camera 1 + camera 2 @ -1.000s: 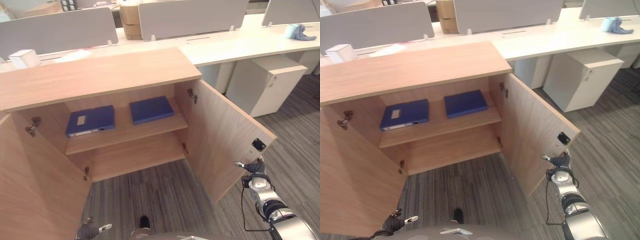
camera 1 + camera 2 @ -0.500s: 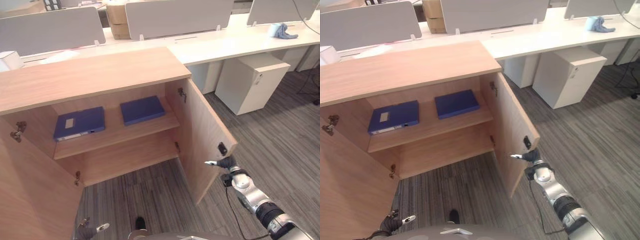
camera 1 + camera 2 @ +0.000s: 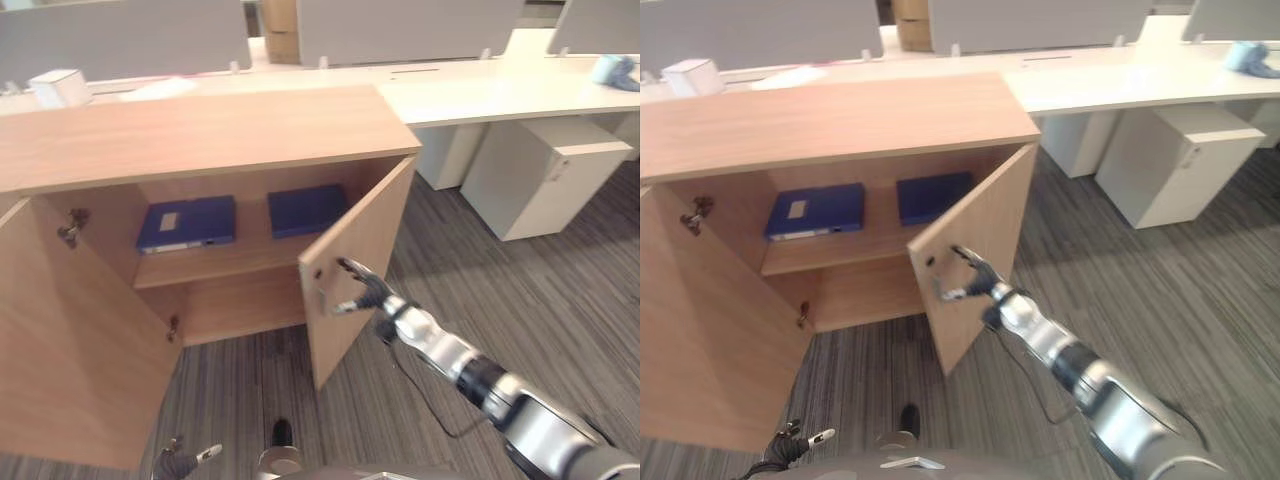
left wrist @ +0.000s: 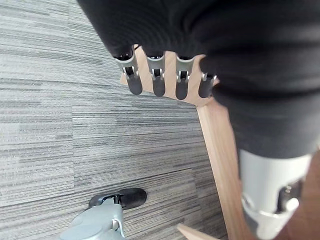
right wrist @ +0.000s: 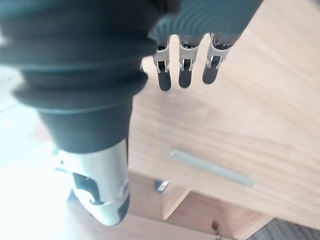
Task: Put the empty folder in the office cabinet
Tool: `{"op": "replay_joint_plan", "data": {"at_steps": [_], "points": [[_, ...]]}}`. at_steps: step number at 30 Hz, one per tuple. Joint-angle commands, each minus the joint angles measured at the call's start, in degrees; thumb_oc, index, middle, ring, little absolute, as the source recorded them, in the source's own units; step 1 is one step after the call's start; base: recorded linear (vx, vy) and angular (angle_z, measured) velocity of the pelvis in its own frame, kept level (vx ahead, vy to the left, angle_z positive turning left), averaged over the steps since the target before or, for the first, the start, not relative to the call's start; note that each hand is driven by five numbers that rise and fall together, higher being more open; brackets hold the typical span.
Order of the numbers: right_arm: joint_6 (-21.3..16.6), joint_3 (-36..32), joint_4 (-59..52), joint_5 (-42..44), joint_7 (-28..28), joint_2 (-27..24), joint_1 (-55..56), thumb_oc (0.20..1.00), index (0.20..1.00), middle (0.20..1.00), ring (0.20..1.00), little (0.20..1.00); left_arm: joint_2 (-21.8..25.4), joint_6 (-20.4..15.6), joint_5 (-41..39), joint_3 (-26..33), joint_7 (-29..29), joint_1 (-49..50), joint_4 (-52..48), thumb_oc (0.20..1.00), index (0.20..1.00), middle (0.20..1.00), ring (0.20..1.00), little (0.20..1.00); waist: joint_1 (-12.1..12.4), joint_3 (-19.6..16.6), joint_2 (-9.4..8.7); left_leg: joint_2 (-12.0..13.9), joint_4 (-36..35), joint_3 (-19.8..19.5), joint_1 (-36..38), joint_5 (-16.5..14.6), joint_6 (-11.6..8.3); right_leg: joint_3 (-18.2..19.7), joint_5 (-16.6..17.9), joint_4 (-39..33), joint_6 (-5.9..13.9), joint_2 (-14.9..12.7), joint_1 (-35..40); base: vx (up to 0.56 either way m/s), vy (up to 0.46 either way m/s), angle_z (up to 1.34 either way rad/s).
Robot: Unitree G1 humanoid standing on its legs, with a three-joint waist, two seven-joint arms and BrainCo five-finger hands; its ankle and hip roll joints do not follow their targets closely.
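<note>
While your right robot hand [image 3: 970, 281] rests on the outer face of the right cabinet door [image 3: 970, 250] with fingers straight, released, grasping nothing, both blue folders [image 3: 187, 222] lie on the shelf [image 3: 225, 265] past that door, inside the cabinet [image 3: 200, 130]. Left robot hand [image 4: 167, 82] hangs relaxed over the carpet, beside the left door [image 3: 70, 350]. Risk: push off-centre and fingers slip off the door edge, leaving it ajar; left door wide open.
</note>
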Motion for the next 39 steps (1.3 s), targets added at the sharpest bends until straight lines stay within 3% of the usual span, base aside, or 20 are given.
{"op": "replay_joint_plan", "data": {"at_steps": [1, 7, 13, 15, 17, 18, 21, 22, 25, 29, 31, 35, 39], "points": [[-4.04, -2.11, 1.67, -2.61, -1.56, 3.0, -3.32, 1.0, 1.0, 1.0, 1.0, 1.0, 4.23, -0.96, -2.14, -3.87, 1.89, -4.04, 2.4, 1.0, 1.0, 1.0, 1.0, 1.0, 3.53, -1.77, -0.88, -0.83, -0.56, 0.34, -2.22, -0.58, -0.69, 1.24, -0.52, 0.01, -0.37, -0.15, -1.06, 0.0, 0.024, 0.32], [-3.78, -3.2, 4.1, -3.55, -2.91, 3.48, -3.62, 1.0, 1.0, 1.0, 1.0, 1.0, 4.72, -0.76, -1.95, -3.86, 2.47, -5.15, 2.66, 1.0, 1.0, 1.0, 1.0, 1.0, 3.96, -1.7, -1.24, -1.38, -0.56, -0.39, -2.68, -0.59, -0.48, 0.77, -0.16, 0.01, -0.35, -0.51, -1.22, -0.01, 0.006, 0.17], [-4.09, -6.07, 1.53, -5.31, -1.99, -3.21, 6.25, 1.0, 1.0, 1.0, 1.0, 1.0, 5.86, -1.89, 2.87, -1.84, 5.91, -4.82, 0.35, 1.0, 1.0, 1.0, 1.0, 1.0, 2.25, -1.37, -1.09, -0.91, -0.53, 0.1, -1.62, -0.13, -0.69, 1.48, -0.31, 0.06, -0.72, -0.21, -0.35, -0.06, -0.039, -0.03], [-4.96, -9.83, -1.25, -7.45, -0.8, -8.26, 20.85, 1.0, 1.0, 1.0, 1.0, 1.0, 8.34, -2.94, 8.78, 3.3, 11.6, -2.37, -4.38, 1.0, 1.0, 1.0, 1.0, 1.0, 1.91, -0.4, -1.06, 0.42, 0.44, -0.2, -1.97, 1.88, -1.69, 0.83, -2.1, 0.41, -1.52, 1.14, 0.9, -0.1, -0.156, -0.08], [-5.03, -11.15, -0.46, -8.02, -1.29, -8.55, 23.67, 1.0, 1.0, 1.0, 1.0, 1.0, 8.58, -3.01, 8.69, 5.46, 14.02, -1.79, -5.63, 1.0, 1.0, 1.0, 1.0, 1.0, 2.03, 0.1, -0.94, 0.77, 0.9, -0.66, -2.4, 2.98, -2.25, 0.4, -2.49, 0.41, -1.72, 1.55, 1.29, -0.1, -0.112, 0.01], [-4.95, -13.59, 2.92, -9.16, -2.93, -8.39, 27.14, 1.0, 1.0, 1.0, 1.0, 1.0, 8.52, -4.45, 6.02, 9.78, 18.44, -0.88, -8.04, 1.0, 1.0, 1.0, 1.0, 1.0, 2.53, 1.96, -0.64, 0.54, 2.88, -4.19, -3.42, 5.17, -4.0, 0.63, -2.66, 0.62, -1.93, 1.76, 1.6, -0.22, -0.077, -0.13], [-4.2, -17.67, 10.39, -11.84, -5.22, -7.87, 31.88, 1.0, 1.0, 1.0, 1.0, 1.0, 7.53, -6.37, 5.05, 13.93, 21.19, 2.93, -16.83, 1.0, 1.0, 1.0, 1.0, 1.0, 2.45, 4.04, -0.83, -0.1, 7.02, -9.04, -4.81, 1.77, -3.89, -1.59, -1.26, 0.9, -1.57, -0.29, 0.43, -0.24, 0.017, -0.04], [-4.21, -17.65, 10.4, -11.84, -5.22, -7.87, 31.88, 1.0, 1.0, 1.0, 1.0, 1.0, 7.52, -6.35, 5.06, 13.94, 21.19, 2.95, -16.86, 1.0, 1.0, 1.0, 1.0, 1.0, 2.39, 3.95, -0.84, -0.11, 7.07, -9.1, -4.95, 1.76, -3.88, -1.64, -1.23, 0.88, -1.56, -0.27, 0.35, -0.2, 0.045, 0.22], [-3.58, -21.28, 15.36, -13.26, -5.78, -7.04, 37.15, 1.0, 1.0, 1.0, 1.0, 1.0, 6.71, -7.21, 6.4, 18.47, 24.8, 6.18, -18.48, 1.0, 1.0, 1.0, 1.0, 1.0, 0.94, 4.01, -1.9, 2.01, 8.54, -9.3, -1.06, -4.03, -2.63, -3.15, 0.52, 1.56, -0.77, -3.07, -1.88, -0.17, 0.094, 0.0], [-2.71, -26.23, 22.22, -14.19, -6.63, -6.1, 41.47, 1.0, 1.0, 1.0, 1.0, 1.0, 6.99, -5.8, 11.49, 22.65, 29.37, 8.48, -20.94, 1.0, 1.0, 1.0, 1.0, 1.0, -1.21, 2.02, -1.5, 6.0, 6.95, -8.33, 4.46, -5.2, -4.01, -4.76, 1.81, 1.88, 0.29, -5.22, -4.05, -0.08, 0.192, 0.38], [-2.35, -27.93, 24.21, -14.07, -7.04, -5.51, 42.67, 1.0, 1.0, 1.0, 1.0, 1.0, 7.1, -4.86, 13.53, 23.01, 30.05, 8.82, -21.87, 1.0, 1.0, 1.0, 1.0, 1.0, -2.26, 1.04, -0.9, 6.81, 3.52, -6.48, 6.75, -5.91, -4.7, -5.57, 2.32, 1.85, 1.01, -5.79, -4.78, -0.04, 0.202, 0.73], [-1.61, -30.03, 26.56, -13.99, -7.72, -5.45, 42.98, 1.0, 1.0, 1.0, 1.0, 1.0, 8.83, -4.16, 14.9, 21.91, 29.51, 7.12, -21.14, 1.0, 1.0, 1.0, 1.0, 1.0, -2.92, 1.05, -0.61, 6.13, 0.12, -5.41, 6.85, -7.13, -5.17, -6.71, 3.73, 2.01, 1.82, -6.95, -5.43, -0.01, 0.191, 0.65], [-1.51, -30.09, 23.99, -13.72, -7.84, -5.27, 42.04, 1.0, 1.0, 1.0, 1.0, 1.0, 15.98, -3.73, 15.74, 24.19, 30.61, 3.42, -22.34, 1.0, 1.0, 1.0, 1.0, 1.0, -3.91, 2.36, -3.81, 2.54, 0.32, -4.28, 6.84, -9.96, -3.5, -4.72, 7.05, 2.46, 3.87, -10.36, -7.13, 0.0, 0.202, 0.26]]}}
